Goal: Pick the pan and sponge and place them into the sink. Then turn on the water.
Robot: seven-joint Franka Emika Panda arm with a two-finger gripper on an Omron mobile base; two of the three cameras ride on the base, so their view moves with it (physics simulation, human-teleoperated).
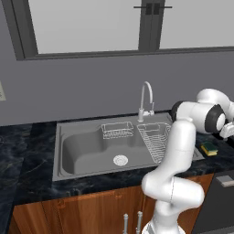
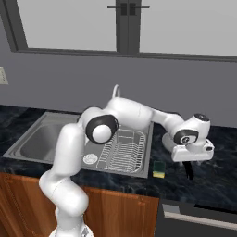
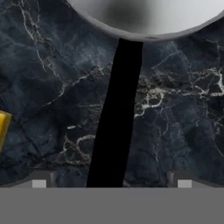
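The pan (image 3: 144, 13) lies on the dark marble counter, and its long black handle (image 3: 118, 109) runs straight down the hand view. My gripper (image 3: 111, 181) hangs open just above the handle, one fingertip on each side, touching nothing. In the right base view the gripper (image 2: 187, 163) sits low over the counter right of the sink (image 2: 28, 139), with the handle (image 2: 189, 171) poking out beneath it. The sponge (image 2: 159, 169), yellow with a green top, rests on the counter between the sink and my hand; it is also the sponge (image 1: 210, 148) and the sponge (image 3: 2, 127). No water is in view at the faucet (image 1: 146, 98).
Inside the sink (image 1: 87, 151) are a round drain (image 1: 120, 160), a small wire basket (image 1: 117, 130) and a wire dish rack (image 1: 153, 137). My own arm crosses over the rack (image 2: 122, 150). A window wall stands behind the counter; wooden cabinet fronts are below.
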